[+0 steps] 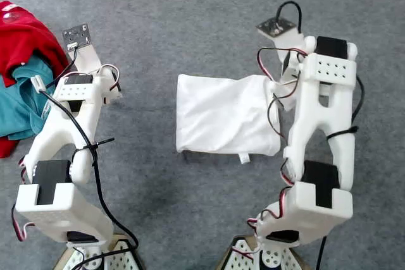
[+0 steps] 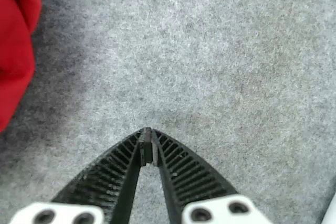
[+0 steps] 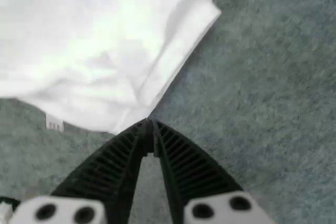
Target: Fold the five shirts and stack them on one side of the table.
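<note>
A white shirt [image 1: 224, 115], folded into a rough rectangle, lies mid-table; it also shows in the right wrist view as the white shirt [image 3: 105, 51]. My right gripper [image 3: 148, 129] is shut, and the shirt's near corner tapers into its tips. From above, the right gripper [image 1: 278, 83] sits at the shirt's far right corner. A red shirt [image 1: 22, 36] and a teal shirt [image 1: 22, 102] lie crumpled at the table's left edge. My left gripper [image 2: 147, 145] is shut on nothing above bare grey felt, beside the red shirt [image 2: 16, 51]. From above, the left gripper [image 1: 88, 61] stands just right of that pile.
Grey felt [image 1: 190, 23] covers the table. Both arm bases stand at the near edge. Open felt stretches between the two arms and behind the white shirt.
</note>
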You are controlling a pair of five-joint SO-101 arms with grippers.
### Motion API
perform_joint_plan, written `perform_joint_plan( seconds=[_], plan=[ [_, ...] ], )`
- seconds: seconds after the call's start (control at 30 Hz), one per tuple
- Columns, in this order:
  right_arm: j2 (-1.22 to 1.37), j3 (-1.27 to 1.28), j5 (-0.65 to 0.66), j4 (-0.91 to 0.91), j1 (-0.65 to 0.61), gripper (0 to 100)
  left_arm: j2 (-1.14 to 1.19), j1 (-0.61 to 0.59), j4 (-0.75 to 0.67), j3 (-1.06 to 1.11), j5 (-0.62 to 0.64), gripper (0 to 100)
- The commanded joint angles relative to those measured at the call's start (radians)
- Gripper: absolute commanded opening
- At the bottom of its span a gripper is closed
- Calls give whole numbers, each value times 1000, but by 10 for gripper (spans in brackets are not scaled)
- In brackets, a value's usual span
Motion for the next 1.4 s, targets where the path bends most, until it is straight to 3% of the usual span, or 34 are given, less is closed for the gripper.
perform_joint_plan(
  seconds=[0.0, 0.13, 0.5, 0.73, 0.93, 1.23, 1.37],
  plan=[
    [-4, 2, -97, -69, -103, 15, -8, 18, 0, -47, 0, 30],
    [102, 2, -129, -86, -169, 15, -8, 18, 0, -47, 0, 30],
    [197, -24, -155, -138, -172, 15, -8, 18, 0, -47, 0, 30],
    [193, 88, -147, -106, -163, 15, -8, 18, 0, -47, 0, 30],
    [136, 189, -68, -48, -64, 14, -8, 18, -2, -47, 0, 30],
    [-76, 374, 157, -120, 155, 15, 5, 18, -2, -53, 0, 30],
    [-157, 381, 143, -150, 153, 15, 46, 18, -2, -91, 0, 30]
  ],
)
